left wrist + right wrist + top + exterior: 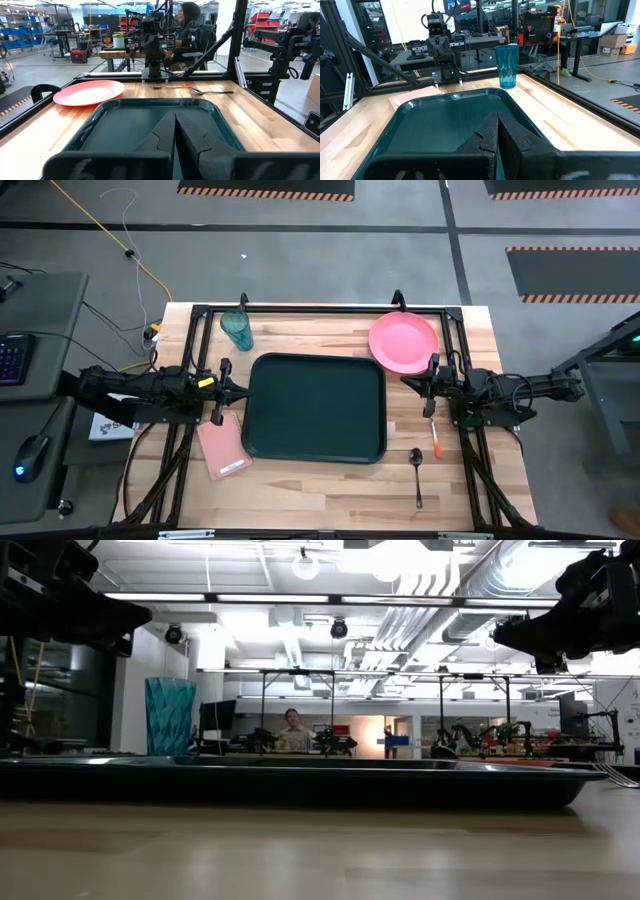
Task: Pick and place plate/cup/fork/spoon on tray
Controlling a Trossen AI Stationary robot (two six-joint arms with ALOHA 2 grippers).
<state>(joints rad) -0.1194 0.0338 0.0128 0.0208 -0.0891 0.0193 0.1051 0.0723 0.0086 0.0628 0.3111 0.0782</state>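
Observation:
The dark green tray (315, 408) lies in the middle of the table. The salmon-pink plate (403, 342) lies flat at the far right, beside the tray's far right corner. The teal cup (237, 330) stands upright at the far left. The orange-handled fork (435, 438) and the dark spoon (417, 474) lie on the wood right of the tray. My left gripper (226, 392) hovers shut at the tray's left edge; its fingers show in the left wrist view (175, 131). My right gripper (428, 388) hovers shut near the tray's right edge; it also shows in the right wrist view (497, 131).
A pink rectangular pad (224, 446) lies left of the tray near the front. A black frame (320, 310) runs along the table's far edge and sides. Bare wood shows in front of the tray.

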